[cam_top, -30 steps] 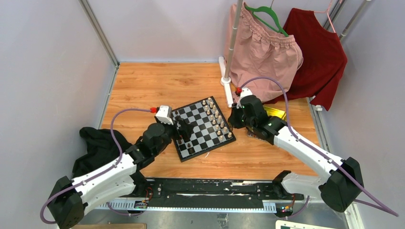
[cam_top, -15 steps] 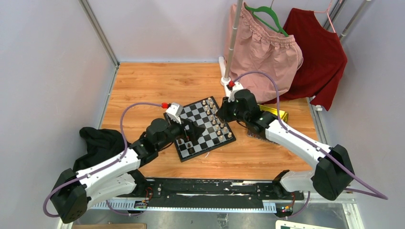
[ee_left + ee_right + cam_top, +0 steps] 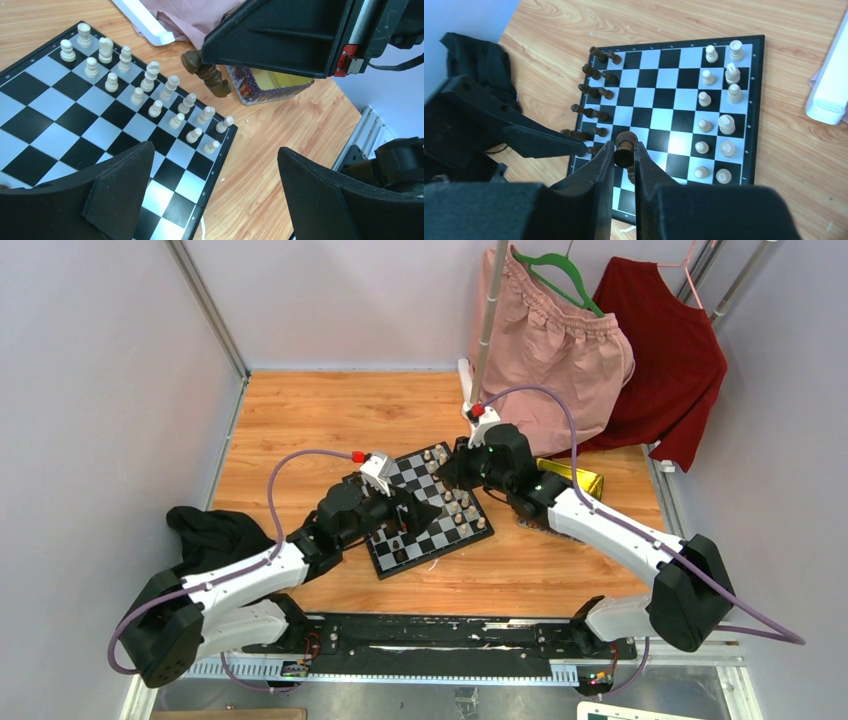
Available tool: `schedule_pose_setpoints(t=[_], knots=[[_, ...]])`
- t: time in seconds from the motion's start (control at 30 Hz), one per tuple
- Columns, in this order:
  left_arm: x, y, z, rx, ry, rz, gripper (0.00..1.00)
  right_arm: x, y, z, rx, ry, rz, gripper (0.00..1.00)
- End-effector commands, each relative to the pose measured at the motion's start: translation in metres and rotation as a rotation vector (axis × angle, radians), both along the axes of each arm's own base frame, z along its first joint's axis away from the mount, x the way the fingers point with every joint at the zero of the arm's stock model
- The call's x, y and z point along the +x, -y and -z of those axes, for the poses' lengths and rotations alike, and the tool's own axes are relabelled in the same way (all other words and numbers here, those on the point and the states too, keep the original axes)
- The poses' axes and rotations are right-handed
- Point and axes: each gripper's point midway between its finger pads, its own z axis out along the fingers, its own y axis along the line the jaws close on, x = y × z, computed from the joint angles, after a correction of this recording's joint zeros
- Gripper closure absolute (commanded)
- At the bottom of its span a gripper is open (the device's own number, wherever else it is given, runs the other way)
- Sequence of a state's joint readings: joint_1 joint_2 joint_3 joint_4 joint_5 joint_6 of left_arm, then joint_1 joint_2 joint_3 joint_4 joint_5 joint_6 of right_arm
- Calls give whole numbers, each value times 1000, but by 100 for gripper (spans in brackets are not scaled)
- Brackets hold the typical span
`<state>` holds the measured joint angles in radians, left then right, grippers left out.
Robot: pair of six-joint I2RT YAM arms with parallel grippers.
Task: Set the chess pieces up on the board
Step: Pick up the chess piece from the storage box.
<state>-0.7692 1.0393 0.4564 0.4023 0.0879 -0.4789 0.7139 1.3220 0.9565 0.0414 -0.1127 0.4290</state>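
The board (image 3: 428, 523) lies mid-table, with dark chess pieces (image 3: 595, 85) along its left edge and cream pieces (image 3: 719, 121) along its right in the right wrist view. My right gripper (image 3: 449, 471) hangs over the board's far right part, shut on one dark piece (image 3: 624, 154) held well above the squares. That piece also shows in the left wrist view (image 3: 206, 75), above the cream rows. My left gripper (image 3: 421, 512) is open and empty, high over the board's middle.
A shiny gold tray (image 3: 572, 480) sits right of the board, behind my right arm. A black cloth (image 3: 211, 541) lies at the left edge. Pink (image 3: 560, 350) and red (image 3: 668, 352) garments hang on a rack whose white base (image 3: 470, 412) stands behind the board.
My right gripper has moved left from beside the tray to over the board, carrying the dark piece. My left gripper has moved right across the board.
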Motion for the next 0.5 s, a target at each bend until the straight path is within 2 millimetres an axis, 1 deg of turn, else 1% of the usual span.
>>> schedule_pose_setpoints(t=[0.0,0.17,0.37,0.47], knots=[[2,16,-24,-113,53,36,0,0,-19,-33,111,40,-33,100],[6,26,-29,-174,44,49,0,-2,-23,-33,135,30,-41,100],[13,31,-24,-229,26,29,0,-4,-28,-31,162,11,-55,100],[17,29,-22,-246,24,0,0,-5,-30,-29,168,3,-61,100]])
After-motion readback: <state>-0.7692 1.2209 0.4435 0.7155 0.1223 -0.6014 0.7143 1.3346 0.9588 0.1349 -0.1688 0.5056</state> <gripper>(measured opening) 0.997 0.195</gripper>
